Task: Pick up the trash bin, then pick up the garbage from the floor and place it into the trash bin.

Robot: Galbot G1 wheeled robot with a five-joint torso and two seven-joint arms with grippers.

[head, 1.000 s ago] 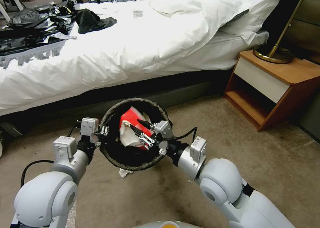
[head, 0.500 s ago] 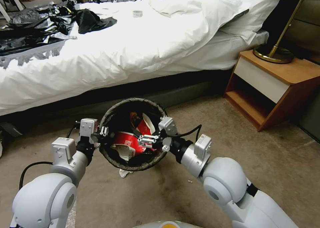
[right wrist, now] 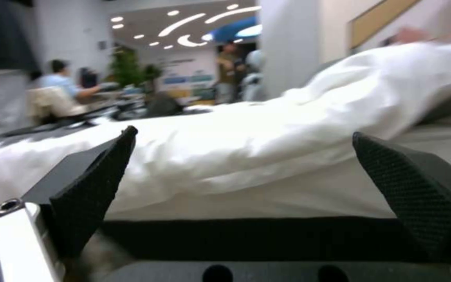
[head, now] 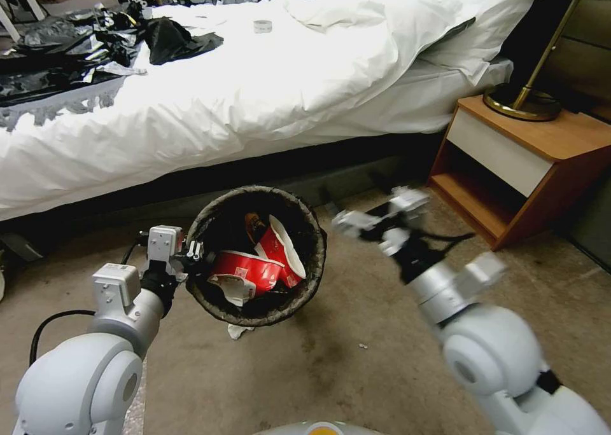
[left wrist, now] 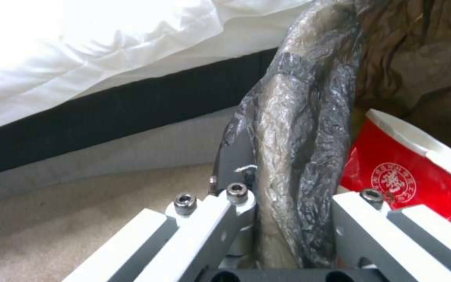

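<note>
My left gripper (head: 193, 252) is shut on the near-left rim of the trash bin (head: 254, 192), holding it just above the carpet in front of the bed. In the left wrist view, the left gripper (left wrist: 298, 196) clamps the bin's dark liner (left wrist: 298, 149). Garbage lies inside: red-and-white paper packaging (head: 245, 271), also visible beside the liner as red packaging (left wrist: 408, 172). My right gripper (head: 372, 217) hovers blurred to the right of the bin, clear of it. The right gripper (right wrist: 244, 133) is open with nothing between its fingers. A scrap of white paper (head: 238, 329) lies on the floor under the bin.
A bed (head: 254, 98) with white covers runs across the back, with black plastic bags (head: 70, 53) on its left part. A wooden nightstand (head: 522, 161) with a brass lamp (head: 525, 101) stands at the right. Open carpet (head: 356, 371) lies between the arms.
The right gripper let go of the red-and-white packaging inside the bin, then swung out and to the right. The packaging now lies in the bin. The left gripper kept its hold.
</note>
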